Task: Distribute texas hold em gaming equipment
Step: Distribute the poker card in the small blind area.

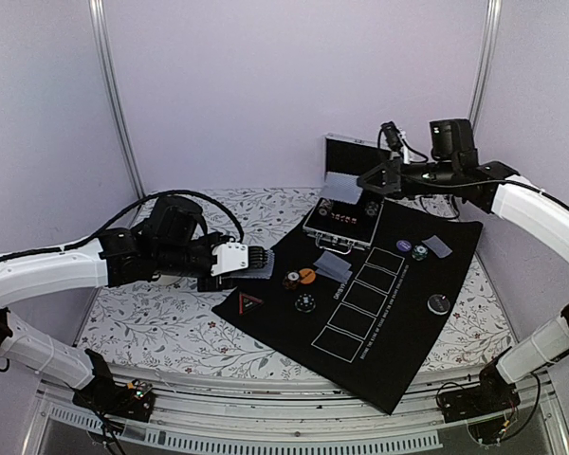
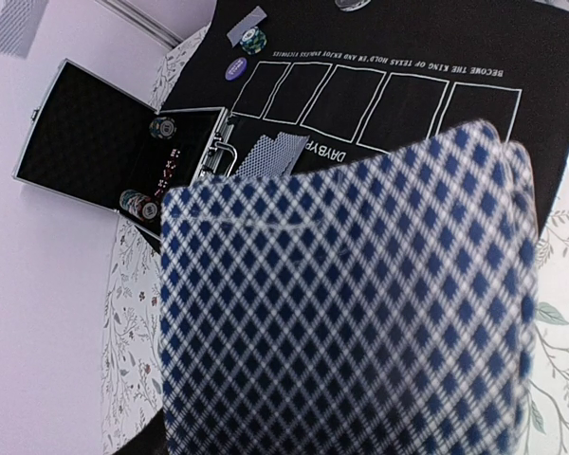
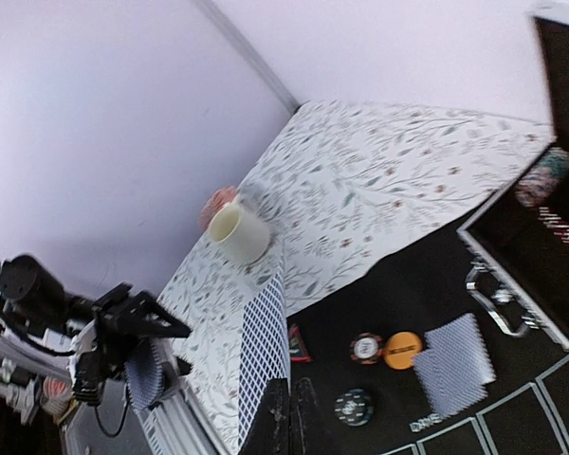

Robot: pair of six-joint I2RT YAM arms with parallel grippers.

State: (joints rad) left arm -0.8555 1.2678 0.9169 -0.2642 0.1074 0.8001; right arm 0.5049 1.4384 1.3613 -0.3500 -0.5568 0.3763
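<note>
My left gripper point(image 1: 254, 262) holds a deck of blue-checked cards point(image 2: 360, 313) at the mat's left edge; the card backs fill the left wrist view and hide the fingers. My right gripper point(image 3: 290, 417) is shut on a single card point(image 3: 264, 360), held high above the open case point(image 1: 341, 226). On the black mat point(image 1: 389, 322) lie a small pile of cards point(image 1: 333, 266), an orange disc point(image 1: 306, 276) beside a striped chip point(image 1: 291, 281), and a dark chip point(image 1: 304, 302). Further right are a purple disc point(image 1: 403, 245), a green chip point(image 1: 419, 252), another card point(image 1: 438, 246) and a black disc point(image 1: 440, 303).
The aluminium case stands open at the back of the mat with chips inside point(image 2: 137, 202). A cream cup point(image 3: 237, 230) stands on the floral tablecloth point(image 1: 152, 322) left of the mat. A red triangular piece point(image 1: 249, 302) lies on the mat's left corner.
</note>
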